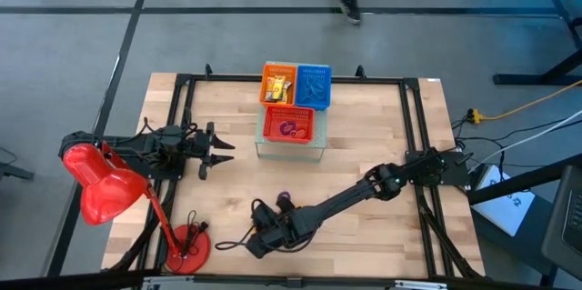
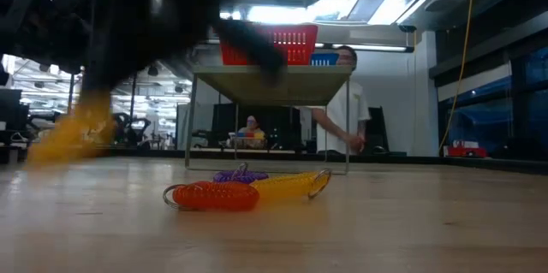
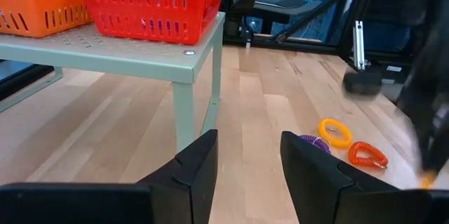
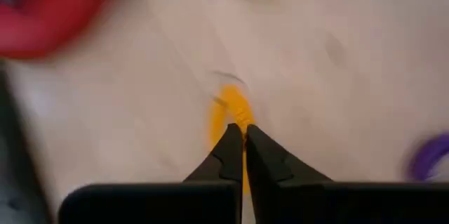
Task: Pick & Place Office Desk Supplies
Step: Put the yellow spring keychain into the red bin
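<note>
My right gripper (image 4: 243, 140) is shut on a small yellow-orange piece (image 4: 230, 115), near the table's front in the high view (image 1: 252, 245). In the low view that piece (image 2: 77, 132) is a blur under the dark arm. An orange loop (image 2: 214, 194), a yellow loop (image 2: 291, 183) and a purple loop (image 2: 240, 175) lie flat on the wood close together. The left wrist view shows them as well: yellow loop (image 3: 334, 131), purple loop (image 3: 313, 142), orange loop (image 3: 368, 155). My left gripper (image 3: 249, 175) waits open at the table's left (image 1: 221, 154), holding nothing. My right gripper pinches the yellow-orange piece by its near end (image 4: 237, 127) between its two fingertips. The fingers slant down at it from above. The rest of the piece sticks out beyond the tips, and in the low view it looks lifted off the wood.
An orange basket (image 1: 278, 84), a blue basket (image 1: 313, 85) and a red basket (image 1: 288, 125) stand on a pale green stand (image 3: 140, 52) at the table's far middle. A red desk lamp (image 1: 105, 185) with its round base (image 1: 186, 246) occupies the near left. A person (image 2: 342, 102) stands beyond the table.
</note>
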